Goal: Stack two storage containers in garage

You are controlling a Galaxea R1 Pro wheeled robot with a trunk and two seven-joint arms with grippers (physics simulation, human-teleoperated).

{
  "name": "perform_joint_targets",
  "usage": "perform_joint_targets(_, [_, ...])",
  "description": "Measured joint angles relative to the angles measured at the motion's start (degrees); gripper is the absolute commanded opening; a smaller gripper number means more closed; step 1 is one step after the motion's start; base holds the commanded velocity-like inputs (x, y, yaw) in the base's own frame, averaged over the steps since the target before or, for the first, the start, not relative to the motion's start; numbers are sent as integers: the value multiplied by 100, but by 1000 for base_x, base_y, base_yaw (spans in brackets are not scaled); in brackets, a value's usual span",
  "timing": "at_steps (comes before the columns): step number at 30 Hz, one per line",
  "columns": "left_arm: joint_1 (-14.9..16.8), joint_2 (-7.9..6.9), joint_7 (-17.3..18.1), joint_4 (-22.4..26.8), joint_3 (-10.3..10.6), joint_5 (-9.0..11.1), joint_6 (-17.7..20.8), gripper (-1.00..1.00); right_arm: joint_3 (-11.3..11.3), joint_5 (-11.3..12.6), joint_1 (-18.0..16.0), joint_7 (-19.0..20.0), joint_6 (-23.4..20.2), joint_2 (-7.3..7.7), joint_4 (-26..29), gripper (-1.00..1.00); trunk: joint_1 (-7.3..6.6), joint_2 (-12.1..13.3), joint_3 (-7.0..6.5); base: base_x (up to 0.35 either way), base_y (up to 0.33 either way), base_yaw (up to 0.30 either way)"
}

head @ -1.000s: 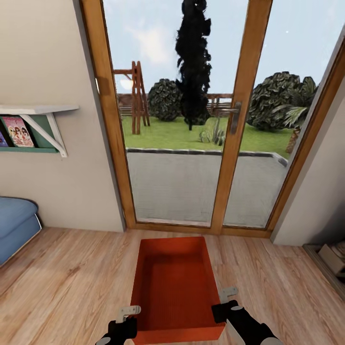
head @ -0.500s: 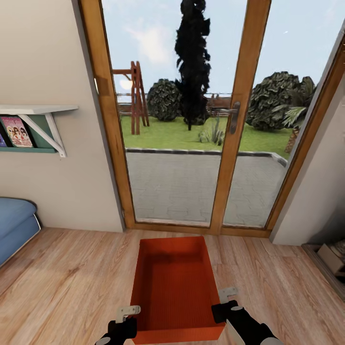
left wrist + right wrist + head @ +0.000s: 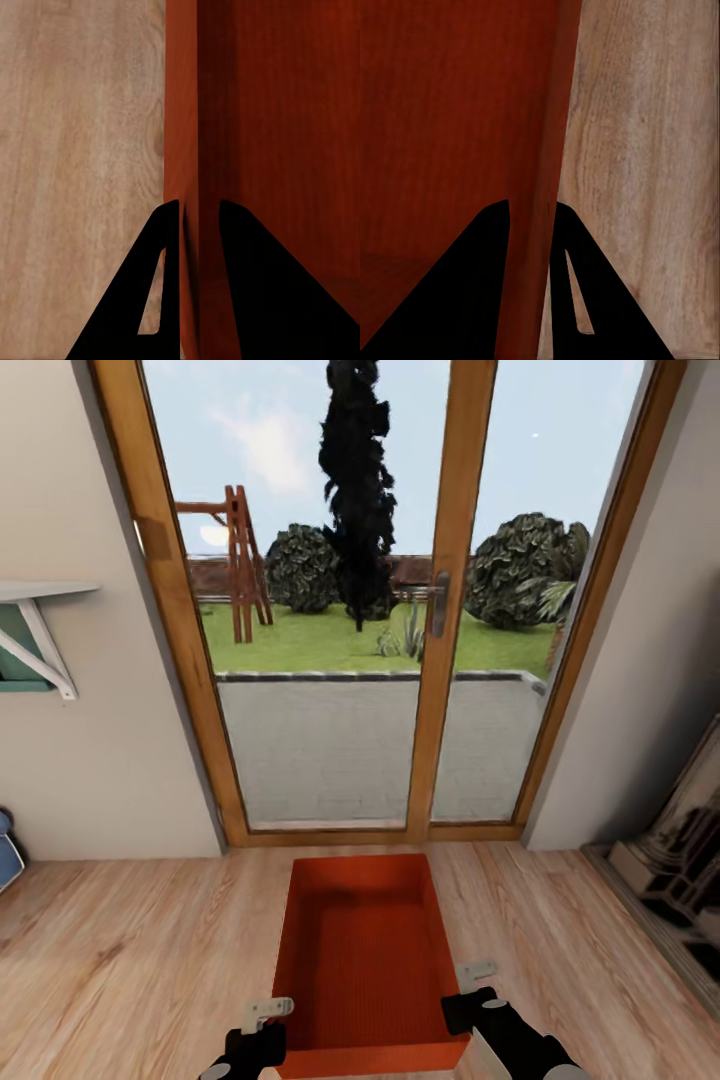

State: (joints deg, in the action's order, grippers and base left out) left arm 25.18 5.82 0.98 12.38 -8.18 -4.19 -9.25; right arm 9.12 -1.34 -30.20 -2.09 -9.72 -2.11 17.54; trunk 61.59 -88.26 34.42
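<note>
We have our left pincer (image 3: pixel 262 1015) clamped on the left wall of the bin (image 3: pixel 365 960), near the corner closest to us. At the left wrist, the two dark fingers (image 3: pixel 161 277) straddle that thin red wall (image 3: pixel 182 135), one inside the bin and one outside, pressed close against it. Our right pincer (image 3: pixel 472 982) grips the right wall in the same way, a little farther forward than the left. At the right wrist its fingers (image 3: pixel 480 277) close on either side of the wall (image 3: pixel 556 112), with the red inner face to one side and pale planks (image 3: pixel 645 150) to the other.

Between our two pincers the bin is held level, open side up, long axis pointing away from us. Its inside is bare, finely ribbed and orange-red. We cannot tell from the pictures whether it rests on the floor or hangs just above it.

Under and around the bin lies the light wood floor (image 3: pixel 130 950). Straight ahead, just beyond the bin's far end, stands a wooden-framed glass door (image 3: pixel 440 660) with a dark handle (image 3: pixel 438 605) on its middle post. Through the glass we see grey paving (image 3: pixel 320 745), a lawn, rounded bushes, a tall dark tree (image 3: pixel 355 490) and a wooden frame (image 3: pixel 240 560). On the wall to our left hangs a white shelf bracket (image 3: pixel 40 640); low at the left edge, a bit of blue cushion (image 3: pixel 8 855). At the right, by the wall, stands a pale, ornate stone fireplace that we cannot make out clearly.
</note>
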Motion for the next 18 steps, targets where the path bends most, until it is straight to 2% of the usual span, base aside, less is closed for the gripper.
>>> perform_joint_targets(18, [0, 2, -4, 0, 3, 1, 0, -100, 4, 4, 0, 0, 1, 3, -1, -100, 0, 0, 0, 0, 0, -285])
